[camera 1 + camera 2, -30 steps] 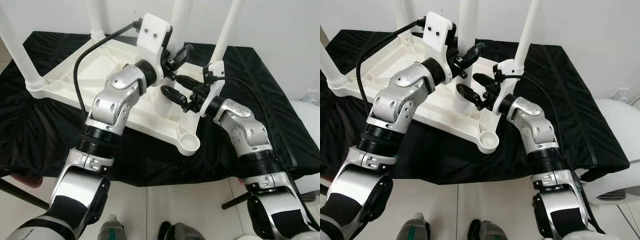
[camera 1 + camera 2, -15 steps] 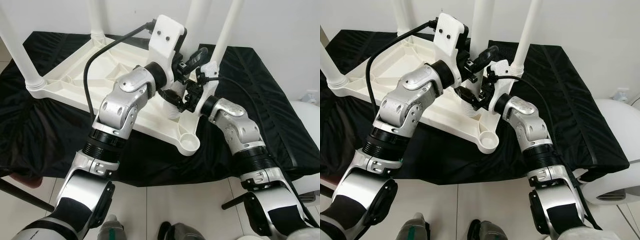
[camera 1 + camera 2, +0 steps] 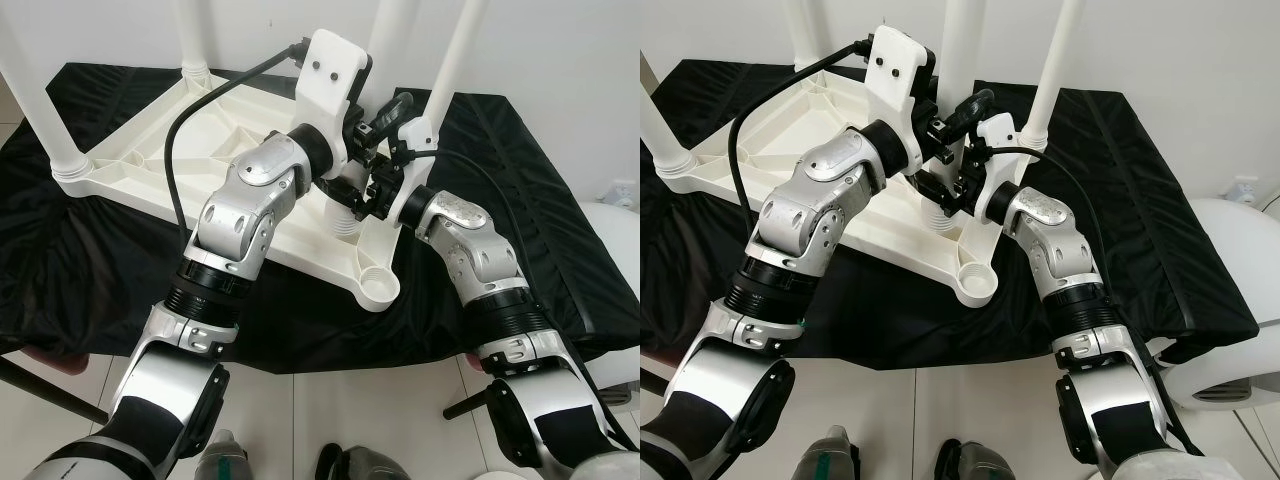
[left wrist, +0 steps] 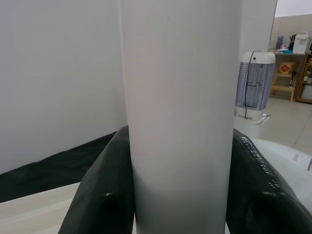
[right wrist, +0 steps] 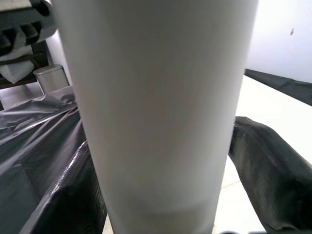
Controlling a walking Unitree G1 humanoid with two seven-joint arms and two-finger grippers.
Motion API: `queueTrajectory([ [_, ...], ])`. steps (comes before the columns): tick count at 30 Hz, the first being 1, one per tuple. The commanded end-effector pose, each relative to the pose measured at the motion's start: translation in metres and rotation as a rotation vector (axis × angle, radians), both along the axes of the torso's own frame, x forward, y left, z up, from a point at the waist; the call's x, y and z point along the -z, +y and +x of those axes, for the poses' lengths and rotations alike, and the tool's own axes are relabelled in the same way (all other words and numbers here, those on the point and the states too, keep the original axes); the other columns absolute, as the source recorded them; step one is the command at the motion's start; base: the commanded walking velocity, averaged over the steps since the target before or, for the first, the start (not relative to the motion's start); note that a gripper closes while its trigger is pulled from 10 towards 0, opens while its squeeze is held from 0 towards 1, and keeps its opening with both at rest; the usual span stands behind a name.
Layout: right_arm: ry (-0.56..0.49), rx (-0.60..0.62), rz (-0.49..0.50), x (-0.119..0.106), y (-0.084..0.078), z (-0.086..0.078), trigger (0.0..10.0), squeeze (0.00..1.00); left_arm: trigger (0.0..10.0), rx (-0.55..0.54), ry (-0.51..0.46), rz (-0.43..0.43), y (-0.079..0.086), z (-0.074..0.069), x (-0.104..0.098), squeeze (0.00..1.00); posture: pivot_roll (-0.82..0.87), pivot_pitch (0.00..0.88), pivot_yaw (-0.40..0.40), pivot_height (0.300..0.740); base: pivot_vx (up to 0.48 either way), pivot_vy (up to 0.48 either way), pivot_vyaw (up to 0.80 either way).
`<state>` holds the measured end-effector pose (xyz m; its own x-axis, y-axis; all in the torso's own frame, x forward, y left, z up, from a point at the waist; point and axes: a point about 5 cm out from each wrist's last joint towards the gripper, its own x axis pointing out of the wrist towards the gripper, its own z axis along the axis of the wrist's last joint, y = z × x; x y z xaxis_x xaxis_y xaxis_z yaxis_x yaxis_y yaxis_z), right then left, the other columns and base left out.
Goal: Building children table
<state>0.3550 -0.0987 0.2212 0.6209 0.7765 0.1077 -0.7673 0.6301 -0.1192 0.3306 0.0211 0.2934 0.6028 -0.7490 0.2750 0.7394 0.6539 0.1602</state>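
Observation:
A white children's table lies upside down on a black cloth. A loose white leg stands upright over the table's near side, its threaded end down against the frame. My left gripper is shut on this leg, the fingers pressing both sides of the leg. Just below it, my right gripper is shut on the same leg, with fingers on either side. The near corner socket holds no leg.
Three other white legs stand upright in the frame's corners. The black cloth hangs over the support's edges. A white appliance stands at the right, and a bottle stands on the tiled floor below.
My right gripper, open and apart from the leg a second ago, has moved in and shut on it. The left arm has shifted the leg slightly to the right.

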Motion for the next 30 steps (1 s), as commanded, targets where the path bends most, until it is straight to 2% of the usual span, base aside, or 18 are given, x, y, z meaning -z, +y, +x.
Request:
queueTrajectory([
  [1,-0.036,0.007,-0.001,-0.008,-0.0039,0.0019,5.7,0.0,10.0,0.007,0.005,0.027,-0.0037,-0.0021,0.0045,0.0,0.04,0.0,-0.074,0.74,0.0,0.0,0.0],
  [2,-0.039,0.012,0.0,-0.0091,-0.0062,0.0023,4.2,0.0,10.0,0.006,0.006,0.03,-0.0036,-0.0018,0.005,0.0,0.04,0.0,-0.074,0.74,0.0,0.0,0.0],
  [3,-0.039,0.012,0.0,-0.0091,-0.0062,0.0023,4.2,0.0,10.0,0.006,0.006,0.03,-0.0036,-0.0018,0.005,0.0,0.04,0.0,-0.074,0.74,0.0,0.0,0.0],
  [4,-0.041,0.015,-0.002,-0.0095,-0.0075,0.0024,3.8,0.0,10.0,0.004,0.006,0.032,-0.0034,-0.0014,0.0055,0.0,0.04,0.0,-0.074,0.74,0.0,0.0,0.0],
  [5,-0.042,0.019,-0.003,-0.01,-0.0085,0.0025,4.4,0.0,10.0,0.002,0.006,0.035,-0.0031,-0.0009,0.0061,0.0,0.04,0.0,-0.073,0.74,0.0,0.0,0.0],
  [7,-0.042,0.019,-0.003,-0.01,-0.0085,0.0025,4.4,0.0,10.0,0.002,0.006,0.035,-0.0031,-0.0009,0.0061,0.0,0.04,0.0,-0.073,0.74,0.0,0.0,0.0],
  [8,-0.042,0.023,-0.003,-0.0106,-0.0094,0.0027,4.9,0.0,10.0,0.0,0.006,0.037,-0.0026,-0.0006,0.0066,0.0,0.03,0.0,-0.073,0.74,0.0,0.0,0.0],
  [9,-0.043,0.024,-0.003,-0.0112,-0.0101,0.0025,4.9,0.0,10.0,-0.004,0.006,0.04,-0.0019,0.0001,0.0073,0.0,0.03,0.0,-0.072,0.74,0.0,0.0,0.0],
  [10,-0.044,0.025,-0.003,-0.0116,-0.0105,0.0024,7.1,0.0,10.0,-0.007,0.007,0.041,-0.0013,0.0007,0.0077,0.0,0.03,0.0,-0.072,0.74,0.0,0.0,0.0],
  [11,-0.044,0.025,-0.003,-0.0116,-0.0105,0.0024,7.1,0.0,10.0,-0.007,0.007,0.041,-0.0013,0.0007,0.0077,0.0,0.03,0.0,-0.072,0.74,0.0,0.0,0.0],
  [12,-0.045,0.026,-0.004,-0.0118,-0.0109,0.0021,10.0,0.0,10.0,-0.008,0.007,0.042,-0.0009,0.001,0.0079,0.0,0.03,0.0,-0.071,0.74,0.0,0.0,0.0],
  [21,-0.052,0.025,-0.008,-0.0132,-0.0119,0.0015,10.0,0.0,10.0,-0.006,0.014,0.047,-0.0018,0.0014,0.0103,0.0,0.03,0.0,-0.07,0.74,0.0,0.0,0.0],
  [22,-0.05,0.013,-0.006,-0.0129,-0.0115,0.001,3.5,0.0,10.0,-0.006,0.014,0.049,-0.0019,0.0014,0.0106,0.0,0.03,0.0,-0.07,0.74,0.0,0.0,0.0],
  [23,-0.046,0.007,-0.003,-0.0128,-0.0114,0.0008,0.0,0.0,10.0,-0.006,0.015,0.05,-0.002,0.0015,0.0109,0.0,0.03,0.0,-0.072,0.74,0.0,0.0,0.0],
  [27,-0.042,0.002,0.002,-0.0112,-0.0111,-0.0004,0.0,0.0,10.0,-0.005,0.017,0.054,-0.0021,0.0018,0.0113,0.0,0.03,0.002,-0.072,0.74,0.0,0.0,0.0],
  [28,-0.039,0.011,0.004,-0.0099,-0.0107,-0.0005,1.3,0.0,10.0,-0.004,0.018,0.056,-0.0019,0.002,0.0114,0.0,0.03,0.002,-0.073,0.74,0.0,0.0,0.0],
  [30,-0.036,0.018,0.006,-0.009,-0.0105,-0.0005,1.3,0.0,10.0,-0.002,0.018,0.057,-0.0018,0.0021,0.0115,0.0,0.03,0.003,-0.073,0.74,0.0,0.0,0.0],
])
